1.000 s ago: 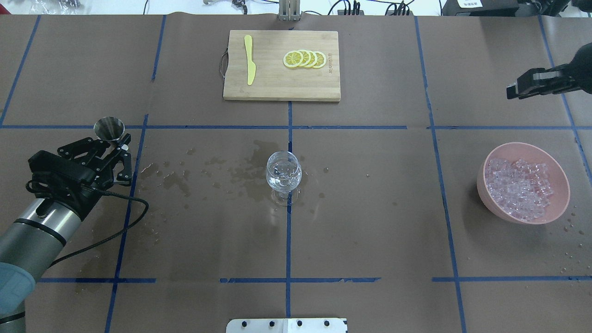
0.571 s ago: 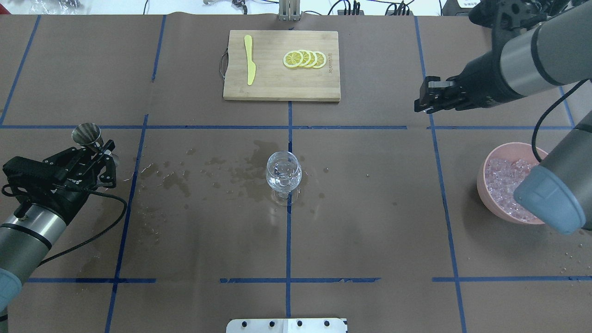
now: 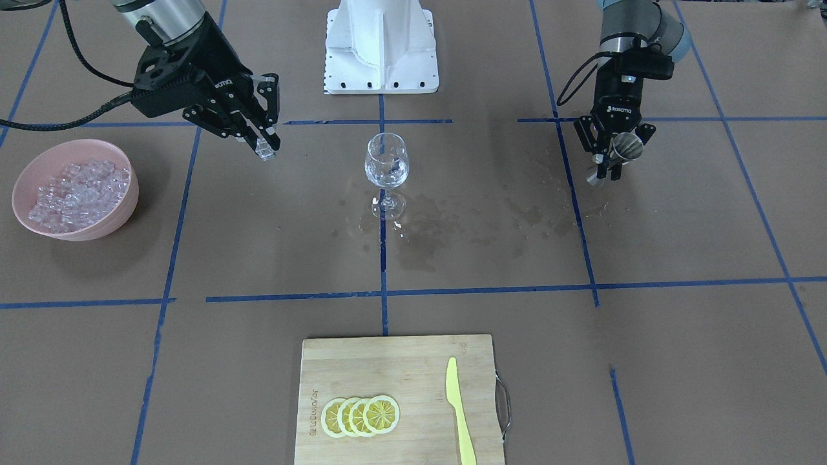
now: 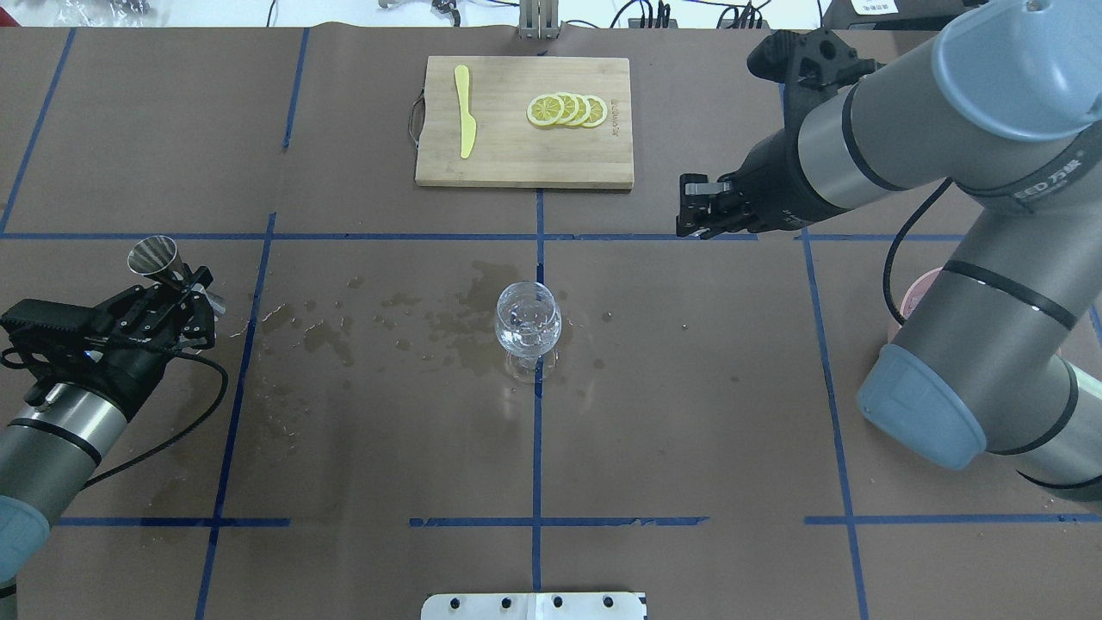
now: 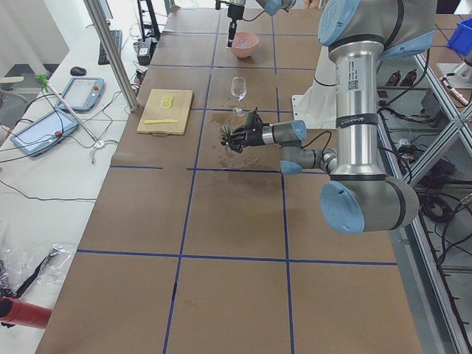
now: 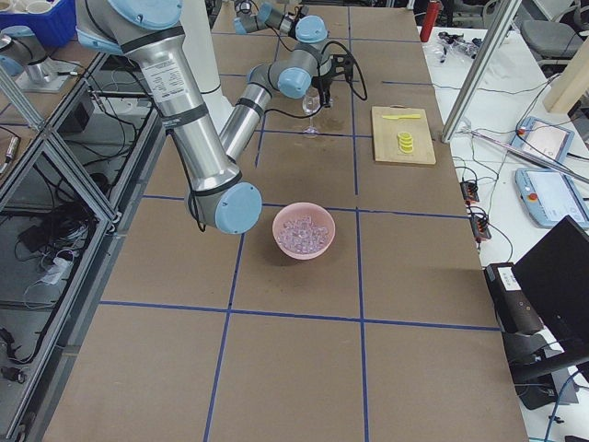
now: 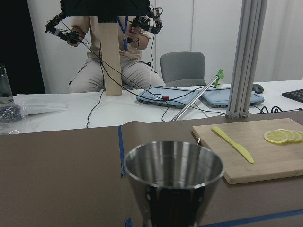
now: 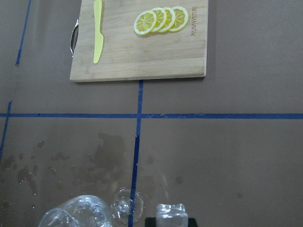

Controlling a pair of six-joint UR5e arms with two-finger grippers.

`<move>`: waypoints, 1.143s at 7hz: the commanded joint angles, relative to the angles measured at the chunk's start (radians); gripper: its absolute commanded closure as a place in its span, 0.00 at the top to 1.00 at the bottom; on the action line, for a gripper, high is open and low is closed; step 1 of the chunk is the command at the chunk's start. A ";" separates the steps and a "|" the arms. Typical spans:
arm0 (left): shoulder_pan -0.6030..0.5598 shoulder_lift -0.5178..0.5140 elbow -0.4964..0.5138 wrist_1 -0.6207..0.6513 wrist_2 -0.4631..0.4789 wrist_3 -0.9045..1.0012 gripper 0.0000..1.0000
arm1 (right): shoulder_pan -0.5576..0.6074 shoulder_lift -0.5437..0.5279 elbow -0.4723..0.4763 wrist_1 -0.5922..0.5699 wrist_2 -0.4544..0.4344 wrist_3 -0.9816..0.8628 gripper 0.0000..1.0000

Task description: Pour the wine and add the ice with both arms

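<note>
Brown table paper (image 4: 689, 413) is topped by a pink bowl (image 3: 90, 231) of ice (image 3: 74, 187) and, in the middle, a wine glass (image 3: 386, 150); a steel cup (image 3: 627, 147) is held by the left gripper (image 3: 610, 165), one ice cube (image 8: 171, 213) by the right gripper (image 3: 263, 146).

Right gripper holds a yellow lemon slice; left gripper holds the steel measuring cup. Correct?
One error: the right gripper holds a clear ice cube, as the right wrist view shows. The left gripper does hold the steel measuring cup.
</note>
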 commanded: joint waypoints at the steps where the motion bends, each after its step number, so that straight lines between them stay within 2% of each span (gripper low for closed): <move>1: 0.011 0.001 0.110 0.000 0.057 -0.163 0.00 | -0.033 0.082 -0.032 -0.002 -0.011 0.067 0.00; 4: 0.135 -0.005 0.172 0.001 0.271 -0.208 0.00 | -0.062 0.106 -0.036 0.001 -0.047 0.079 0.00; 6: 0.189 -0.016 0.220 0.003 0.357 -0.245 0.00 | -0.068 0.134 -0.036 0.006 -0.063 0.098 0.00; 8: 0.209 -0.045 0.261 0.003 0.394 -0.246 0.00 | -0.093 0.146 -0.039 0.006 -0.090 0.099 0.00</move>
